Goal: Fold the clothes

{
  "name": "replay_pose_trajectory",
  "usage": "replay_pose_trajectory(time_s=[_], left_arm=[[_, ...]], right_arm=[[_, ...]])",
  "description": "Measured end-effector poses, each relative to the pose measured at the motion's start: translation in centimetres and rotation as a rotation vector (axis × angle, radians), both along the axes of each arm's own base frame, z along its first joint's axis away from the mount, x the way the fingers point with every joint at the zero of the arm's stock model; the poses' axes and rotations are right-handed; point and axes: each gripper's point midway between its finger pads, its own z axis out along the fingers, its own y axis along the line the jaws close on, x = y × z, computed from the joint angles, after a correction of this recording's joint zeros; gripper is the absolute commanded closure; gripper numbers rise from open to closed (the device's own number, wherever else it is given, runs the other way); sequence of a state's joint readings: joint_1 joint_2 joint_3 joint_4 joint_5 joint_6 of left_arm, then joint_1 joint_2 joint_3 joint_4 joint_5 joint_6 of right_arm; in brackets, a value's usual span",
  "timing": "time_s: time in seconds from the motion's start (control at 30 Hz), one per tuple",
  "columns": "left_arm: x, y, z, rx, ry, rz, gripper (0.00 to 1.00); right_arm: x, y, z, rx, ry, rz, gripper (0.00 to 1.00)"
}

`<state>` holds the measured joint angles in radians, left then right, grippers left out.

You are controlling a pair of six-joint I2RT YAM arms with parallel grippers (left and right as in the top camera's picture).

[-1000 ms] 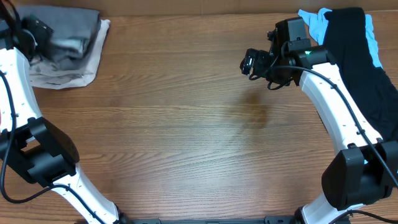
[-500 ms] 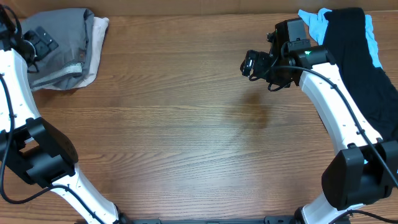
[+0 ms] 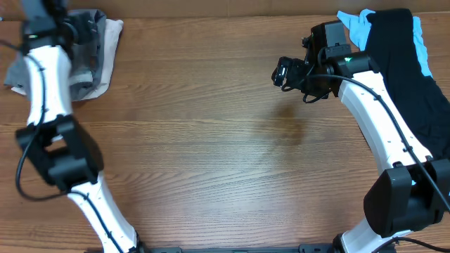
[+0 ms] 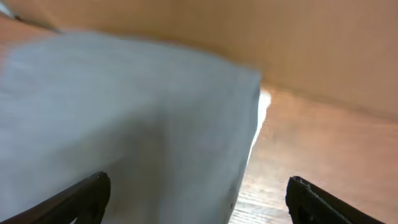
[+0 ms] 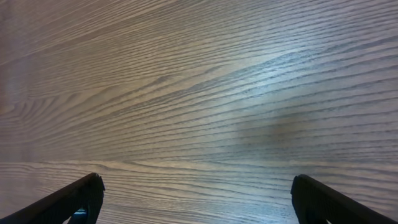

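Shows the grey shorts (image 3: 90,62) heaped in the far left corner of the worktop (image 3: 211,140), lying on a cream-beige garment (image 3: 114,39) whose edge peeks out on the right side of the pile. Places the left arm reaching across that pile, its outline smeared by blur in the overhead view. Catches the left tool (image 4: 199,196) from its wrist camera with both fingers spread wide apart, gripping nothing, and the blurred fabric of the grey shorts (image 4: 124,112) filling the space below and ahead of them. Cannot tell whether the fingers touch the cloth. Reveals a strip of bare wood to the right of the cloth's edge there.

Finds the right tool (image 3: 283,72) well apart from the shorts, hanging over bare wood in the far right half of the worktop. Confirms from the right wrist camera that its fingers stand apart too, with nothing between them and only wood grain and one faint dark smudge beneath. Sets a black garment (image 3: 401,63) and a light-blue garment (image 3: 355,24) along the right edge, just beside the right arm, the black one draped over the blue.
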<state>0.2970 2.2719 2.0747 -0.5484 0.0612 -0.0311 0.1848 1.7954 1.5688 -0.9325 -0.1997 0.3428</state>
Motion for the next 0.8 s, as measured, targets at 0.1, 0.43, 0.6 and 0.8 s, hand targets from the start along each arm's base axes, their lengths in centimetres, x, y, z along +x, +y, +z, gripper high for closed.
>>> replay_pose_trajectory(time_s=[0.1,0.43,0.6,0.8], left_arm=[[0.8,-0.9,-5.1,0.007,0.072,-0.017,0.07],[1.6,-1.3,-9.3,0.034,0.115,-0.029,0.03],[1.7,-1.6,-9.1,0.035,0.118,-0.031,0.02],[1.8,-2.2,-7.1,0.023,0.124,-0.047,0.0]], right_arm=[[-0.1,-0.1,-0.1,-0.008,0.004,-0.003,0.0],[-0.1,-0.4,-0.1,-0.019,0.004,-0.009,0.0],[0.2,-0.3,0.0,-0.017,-0.007,-0.01,0.01],[0.7,-0.2,0.4,-0.013,-0.032,-0.01,0.0]])
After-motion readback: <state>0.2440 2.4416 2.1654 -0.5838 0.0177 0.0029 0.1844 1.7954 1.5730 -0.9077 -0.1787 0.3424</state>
